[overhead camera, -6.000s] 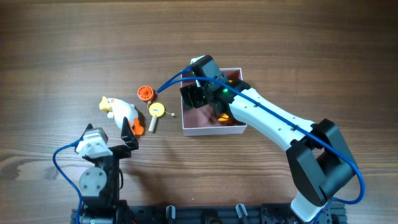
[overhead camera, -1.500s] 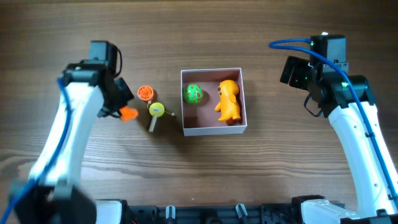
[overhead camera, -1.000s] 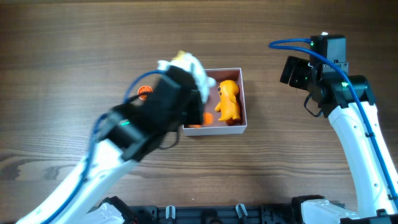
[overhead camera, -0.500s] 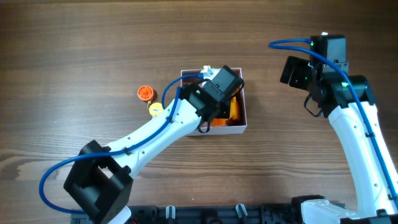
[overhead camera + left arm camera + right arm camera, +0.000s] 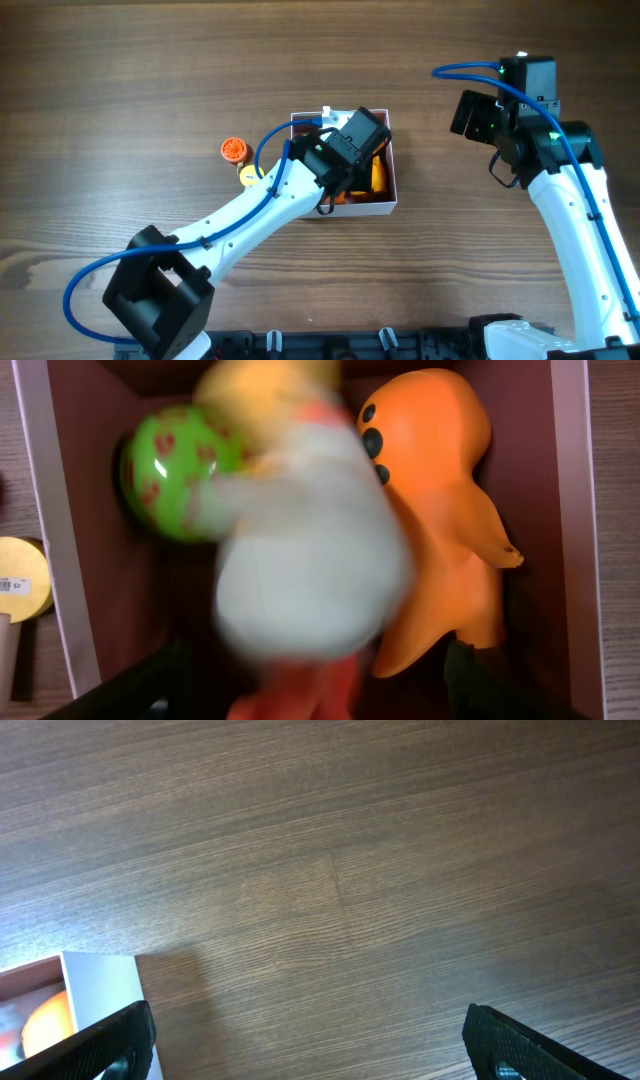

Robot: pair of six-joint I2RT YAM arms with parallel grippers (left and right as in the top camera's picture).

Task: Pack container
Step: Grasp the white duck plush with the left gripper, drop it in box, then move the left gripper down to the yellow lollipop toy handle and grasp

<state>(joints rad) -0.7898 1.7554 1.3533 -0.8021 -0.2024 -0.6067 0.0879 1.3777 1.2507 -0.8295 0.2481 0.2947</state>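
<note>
The container (image 5: 370,208), a white-walled box with a pink inside, sits mid-table. My left gripper (image 5: 345,165) hangs right over it. In the left wrist view its fingers (image 5: 305,690) are spread wide. A blurred white duck toy (image 5: 300,560) with a yellow head and orange feet is between them, touching neither. Beneath it in the container (image 5: 45,540) lie a green ball (image 5: 160,485) and an orange figure (image 5: 440,530). My right gripper (image 5: 472,115) is open and empty over bare table at the right (image 5: 310,1040). The container's corner (image 5: 100,985) shows at that view's lower left.
An orange round toy (image 5: 232,150) and a yellow disc on a stick (image 5: 246,174) lie on the wood table just left of the container. The yellow disc also shows in the left wrist view (image 5: 20,565).
My left arm has swung from the left side to above the container, bringing the duck toy with it. It has barely moved in the last half second. The right arm has moved up and away from the container to the right.
</note>
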